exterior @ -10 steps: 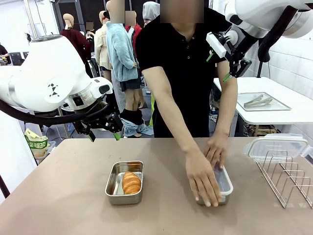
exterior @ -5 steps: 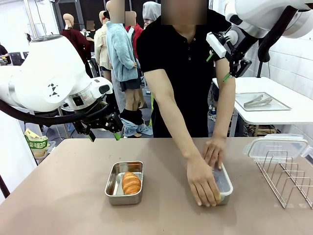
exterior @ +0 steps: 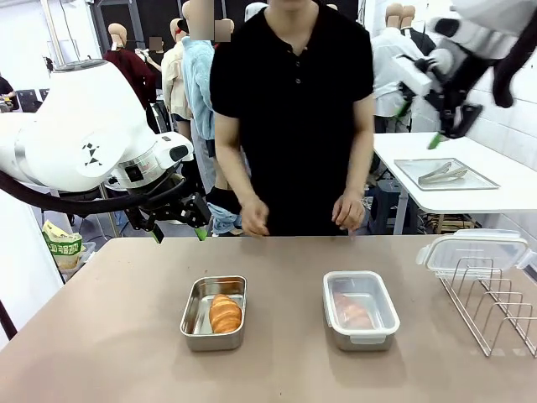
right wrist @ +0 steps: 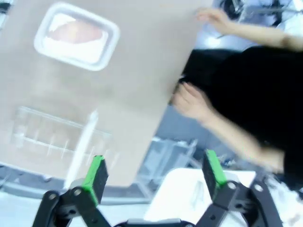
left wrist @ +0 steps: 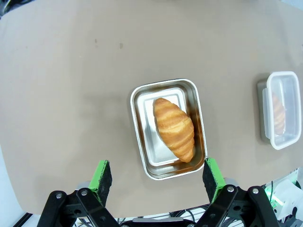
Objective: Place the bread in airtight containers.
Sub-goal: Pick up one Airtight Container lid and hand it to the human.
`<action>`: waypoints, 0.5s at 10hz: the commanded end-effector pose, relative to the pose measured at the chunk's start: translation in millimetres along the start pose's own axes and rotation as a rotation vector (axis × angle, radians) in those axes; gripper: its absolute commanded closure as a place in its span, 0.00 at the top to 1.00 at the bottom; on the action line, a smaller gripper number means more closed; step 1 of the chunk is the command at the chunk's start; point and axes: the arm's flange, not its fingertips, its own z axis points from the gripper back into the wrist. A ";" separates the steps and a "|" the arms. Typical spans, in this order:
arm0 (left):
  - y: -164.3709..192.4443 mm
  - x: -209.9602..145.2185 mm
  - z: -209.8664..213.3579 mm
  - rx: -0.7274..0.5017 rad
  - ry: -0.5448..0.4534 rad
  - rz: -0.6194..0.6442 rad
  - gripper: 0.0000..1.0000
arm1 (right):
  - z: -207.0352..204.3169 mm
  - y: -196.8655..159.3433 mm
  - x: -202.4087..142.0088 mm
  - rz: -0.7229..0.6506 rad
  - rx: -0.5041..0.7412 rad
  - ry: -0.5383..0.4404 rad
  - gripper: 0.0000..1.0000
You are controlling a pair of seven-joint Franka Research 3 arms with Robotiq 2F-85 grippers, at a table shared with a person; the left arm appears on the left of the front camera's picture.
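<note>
left end effector [exterior: 179,234] released, hovering far-left | roll [exterior: 225,313] in open tin [exterior: 192,319] below, near-right of it | right end effector [exterior: 419,124] released, high far-right | second roll [exterior: 353,313] in lidded tin [exterior: 375,294], bench [exterior: 101,336] mid-right

You're looking at a right wrist view that's smearing badly: the lidded container [right wrist: 76,39] and the wire rack [right wrist: 57,132] are coming through as soft shapes, and the person's hand [right wrist: 191,101] is blurring too. In the front view the right end effector [exterior: 419,123] is blurring, the bread [exterior: 354,312] inside that container is showing as just a hazy blob, and the wire rack is getting clipped by the right edge.
</note>
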 end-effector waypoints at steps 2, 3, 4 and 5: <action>0.8 0.8 0.7 0.007 -0.004 0.000 1.00 | -20.5 50.2 -19.6 -0.118 0.091 -0.003 1.00; 0.8 0.8 0.7 0.007 -0.004 0.000 1.00 | -30.2 60.5 -25.4 -0.109 0.101 -0.027 1.00; 0.8 0.8 0.7 0.007 -0.004 0.000 1.00 | -39.1 70.1 -32.2 -0.130 0.117 -0.029 1.00; 0.8 0.8 0.7 0.007 -0.004 0.000 1.00 | -46.9 81.4 -36.9 -0.139 0.146 0.013 1.00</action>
